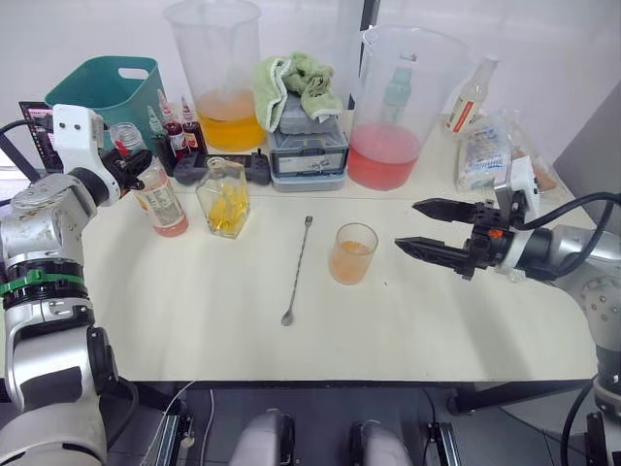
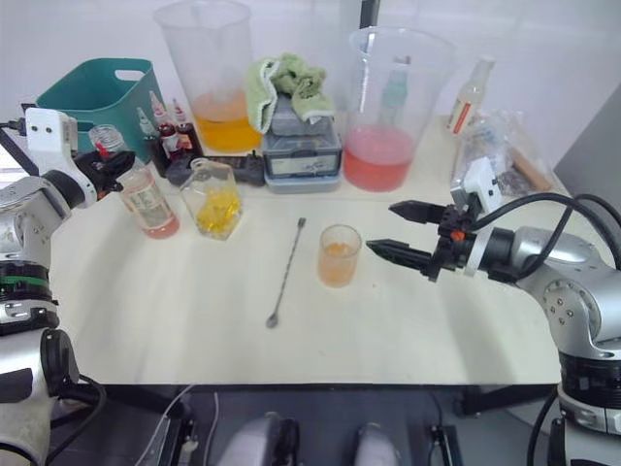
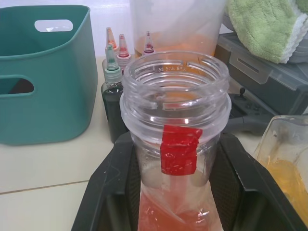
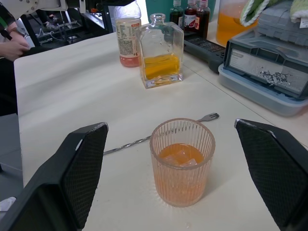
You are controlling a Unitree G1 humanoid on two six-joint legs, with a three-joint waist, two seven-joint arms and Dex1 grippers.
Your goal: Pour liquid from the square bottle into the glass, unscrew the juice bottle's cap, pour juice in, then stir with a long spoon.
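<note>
Your left gripper (image 3: 178, 192) is clamped on the uncapped juice bottle (image 1: 160, 199) beside the square bottle (image 1: 224, 197); your right gripper (image 1: 427, 229) stands wide, just beside the one glass (image 1: 352, 252). Tilt too early and juice could spill before reaching it. One long spoon (image 1: 298, 269) lies between.

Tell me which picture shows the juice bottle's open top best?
The left wrist view: the juice bottle sits close, its capless threaded mouth clear, in the left end effector. Both eye views show it sideways; the right wrist view, farther off.
</note>
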